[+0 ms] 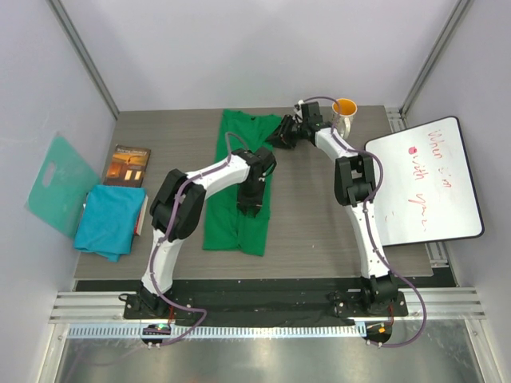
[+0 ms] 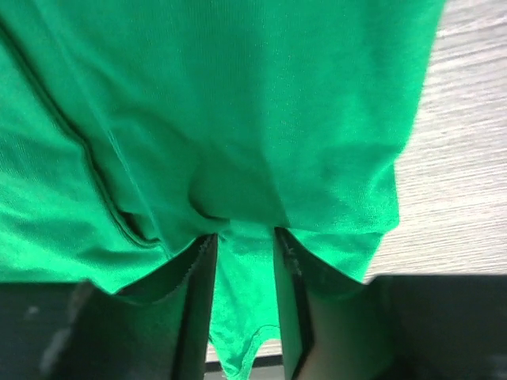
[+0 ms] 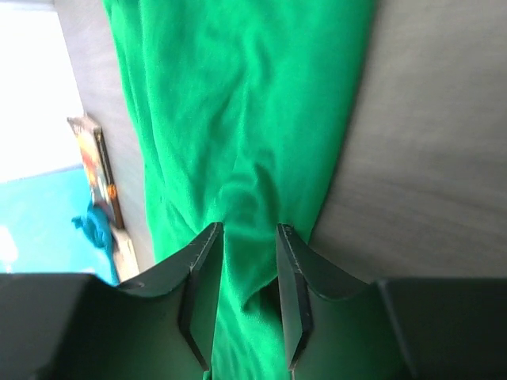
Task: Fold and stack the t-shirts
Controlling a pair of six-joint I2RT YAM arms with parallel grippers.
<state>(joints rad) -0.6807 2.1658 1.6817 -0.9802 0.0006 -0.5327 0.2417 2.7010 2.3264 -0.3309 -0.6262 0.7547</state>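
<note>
On the table [image 1: 319, 231] we see the green shirt [image 1: 233, 223] lying as a long narrow strip down the middle, the teal shirt [image 1: 108, 219] folded at the left edge, and the left pincer [image 2: 244, 241] and right pincer [image 3: 249, 233] each part-open astride green cloth.

**Your two arms: white shells, black joints**

Your left arm [image 1: 164, 254] and right arm [image 1: 369, 231] wore smooth white covers between bulky black joints. A greyish-purple cable [image 1: 385, 191] looped loosely along each one, down to a black base [image 1: 375, 297]. Your left gripper [image 2: 243, 234] and right gripper [image 3: 249, 227] ended in matte black, wedge-shaped fingers.
</note>
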